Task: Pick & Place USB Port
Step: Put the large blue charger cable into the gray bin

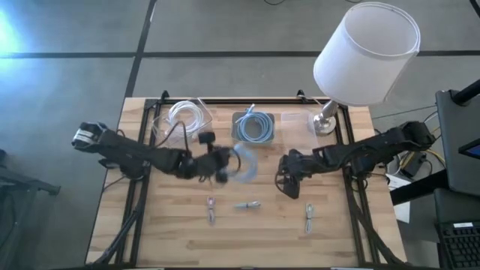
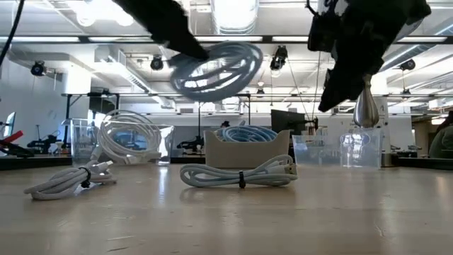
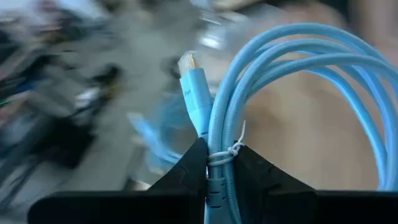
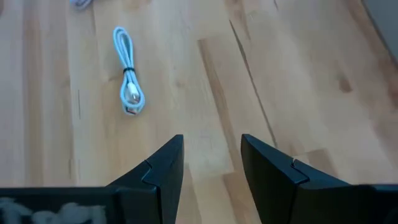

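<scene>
left gripper: left gripper (image 3: 214, 165) fingers pinched together on the blue cable coil (image 1: 244, 163), right at its tie; the coil is lifted clear of the table (image 1: 180, 225)
held thing: blue cable coil hangs in the air in the low view (image 2: 216, 69), motion-blurred; its plug points away from the fingers, loops fan out past the tips
landmark: blue-cable bin (image 1: 255, 127), middle of the table's far edge, already holds blue cable
key relation: held coil sits just on the near side of the blue-cable bin, a little toward the left arm's side; judging by matching colour, the drop spot is that bin, so the move is a short carry away from the near edge and slightly toward the right arm
long axis: coil's loop runs roughly across the gripper's closing line, bulk of it on the bin side of the fingers
nearer arm: left arm, already gripping; no handover looks needed
right gripper: right gripper (image 4: 211, 168) fingers apart, nothing between them, hovering over bare wood on the right-arm side of the blue-cable bin and nearer the front edge; waiting
other cables: light-blue bundle (image 4: 128, 84) lies ahead of the right gripper's tips; two more small bundles (image 1: 211, 208) (image 1: 247, 204) lie on the near side of the bin, untouched
other bins: clear bin with white cable (image 1: 180, 120) just beside the blue-cable bin on the left-arm side; empty clear bin (image 1: 296, 121) on the other side, lamp (image 1: 364, 56) beyond that
risk: loose loops could catch the bin wall on the way in
</scene>
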You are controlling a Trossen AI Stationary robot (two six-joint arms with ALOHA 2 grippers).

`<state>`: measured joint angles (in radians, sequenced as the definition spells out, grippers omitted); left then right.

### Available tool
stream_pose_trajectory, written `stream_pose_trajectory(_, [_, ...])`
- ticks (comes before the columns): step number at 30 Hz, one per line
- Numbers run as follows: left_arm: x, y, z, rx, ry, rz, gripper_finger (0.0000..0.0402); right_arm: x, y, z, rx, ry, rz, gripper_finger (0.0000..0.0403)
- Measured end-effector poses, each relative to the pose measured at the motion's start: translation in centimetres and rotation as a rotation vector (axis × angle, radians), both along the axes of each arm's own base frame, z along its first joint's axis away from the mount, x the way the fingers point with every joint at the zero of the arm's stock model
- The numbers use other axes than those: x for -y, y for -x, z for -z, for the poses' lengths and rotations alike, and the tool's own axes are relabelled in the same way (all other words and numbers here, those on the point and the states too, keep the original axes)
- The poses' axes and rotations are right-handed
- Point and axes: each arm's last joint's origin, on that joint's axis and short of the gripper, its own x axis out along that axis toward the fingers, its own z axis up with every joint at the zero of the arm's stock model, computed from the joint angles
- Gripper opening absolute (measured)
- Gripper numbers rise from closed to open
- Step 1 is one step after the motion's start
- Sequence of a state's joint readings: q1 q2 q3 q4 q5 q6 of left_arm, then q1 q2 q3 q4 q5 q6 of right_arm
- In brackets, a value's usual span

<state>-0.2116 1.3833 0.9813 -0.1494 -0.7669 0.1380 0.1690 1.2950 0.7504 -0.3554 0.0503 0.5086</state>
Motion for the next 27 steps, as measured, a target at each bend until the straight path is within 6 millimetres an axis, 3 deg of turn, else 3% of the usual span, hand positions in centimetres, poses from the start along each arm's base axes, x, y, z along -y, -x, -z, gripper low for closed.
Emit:
stream_pose_trajectory(8, [-7.1,-2.8,-0.9,0.234,-0.049,-0.192,0.0056,-0.2,0.0,1.9,0.050,-0.018,0.004,0.0155])
stream_pose_trajectory(14, [-11.7,-4.5,2.0,0.250,0.002,-0.242,0.0058,-0.3,-0.2,2.5,0.046,-0.016,0.003,0.0155])
stream_pose_trajectory(21, [-14.6,-6.4,6.0,0.194,-0.005,-0.316,0.0059,-0.2,-0.3,2.5,0.049,-0.012,-0.001,0.0155])
stream_pose_trajectory(27, [-15.2,-7.4,8.7,0.125,0.000,-0.327,0.0059,-0.2,-0.3,2.4,0.053,-0.010,-0.003,0.0155])
